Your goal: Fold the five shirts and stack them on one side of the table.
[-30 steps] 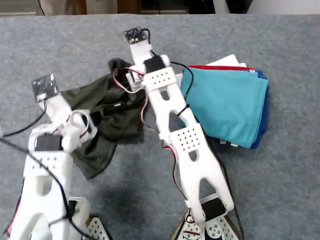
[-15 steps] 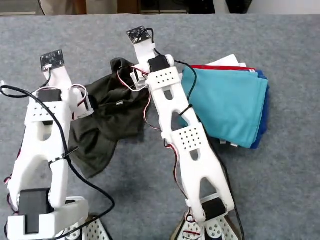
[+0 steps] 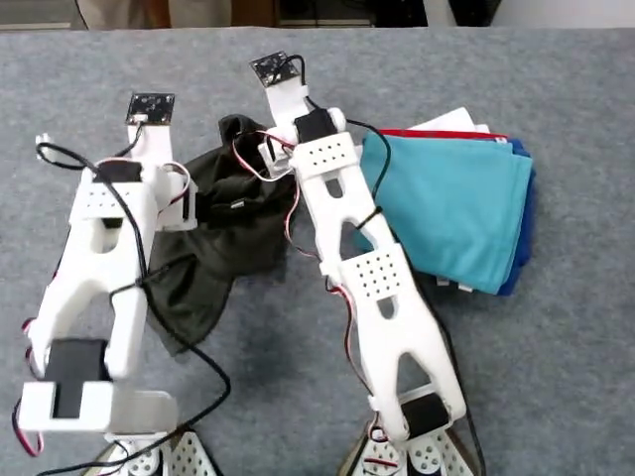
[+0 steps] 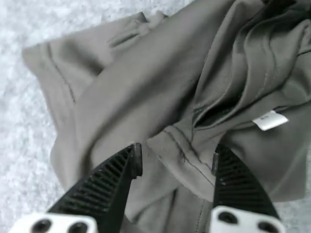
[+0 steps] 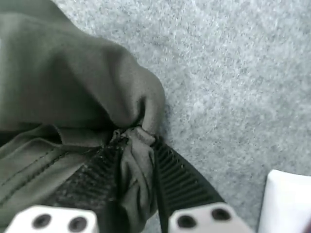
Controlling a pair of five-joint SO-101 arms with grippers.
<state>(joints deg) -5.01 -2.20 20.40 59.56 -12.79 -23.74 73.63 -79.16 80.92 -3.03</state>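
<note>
**Dark shirt unfolded at left of centre; one pincer clamped on it, the other open over it**

Overhead: The dark shirt (image 3: 233,233) lies crumpled on the grey tabletop (image 3: 556,377), left of centre, between the two arms. One lobe of it trails toward the near left. To the right, just beside the right arm, sits a folded stack with a teal shirt (image 3: 451,203) on top. A blue layer (image 3: 523,213) shows along the stack's right edge. A red edge (image 3: 437,133) and a white edge (image 3: 451,121) show at its far side. The stack and the dark shirt lie apart, with the right arm between them.

Left wrist view: The left pincer (image 4: 176,158) stands wide open, its two black ribbed fingers (image 4: 104,187) set either side of a stitched hem fold. The cloth lies between the fingers but is not gripped. This view also shows a white label (image 4: 269,120) sewn into the shirt, and several loose ridges running across the fabric. From overhead the label is only a small pale mark.

Right wrist view: The right pincer (image 5: 133,155) is closed tight on a bunched fold at the shirt's edge, and the cloth is pinched between its ribbed pads. Bare grey tabletop lies just beyond the fold. Overhead, this grip falls at the far right corner of the dark shirt, and the arm's own body largely covers it.
</note>
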